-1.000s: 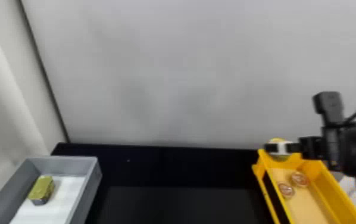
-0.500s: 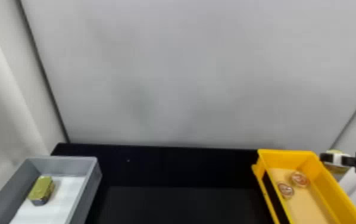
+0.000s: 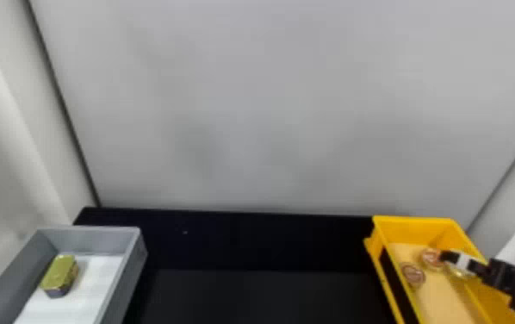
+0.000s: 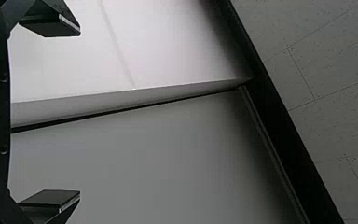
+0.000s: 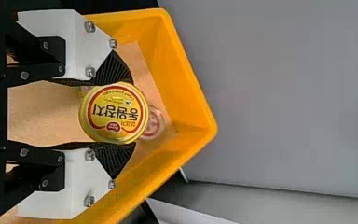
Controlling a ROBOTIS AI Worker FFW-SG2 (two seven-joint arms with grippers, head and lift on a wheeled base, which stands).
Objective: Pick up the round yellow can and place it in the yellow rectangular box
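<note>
Lower right, head view: right gripper [image 3: 463, 262] clamped on round yellow metal can [image 5: 114, 113], over yellow rectangular plastic box [image 3: 414, 220]. Left gripper [image 4: 80, 113] spread open.

L fingers [image 4: 51, 198] apart — gry panel [image 4: 135, 163], blk strip [image 4: 284, 121] beyond.

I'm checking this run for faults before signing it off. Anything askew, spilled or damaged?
Nothing stands out. The right gripper grips the round yellow can over the yellow box, where two round pieces lie. The gold tin rests in the gray bin. No spill or dent is visible.
</note>
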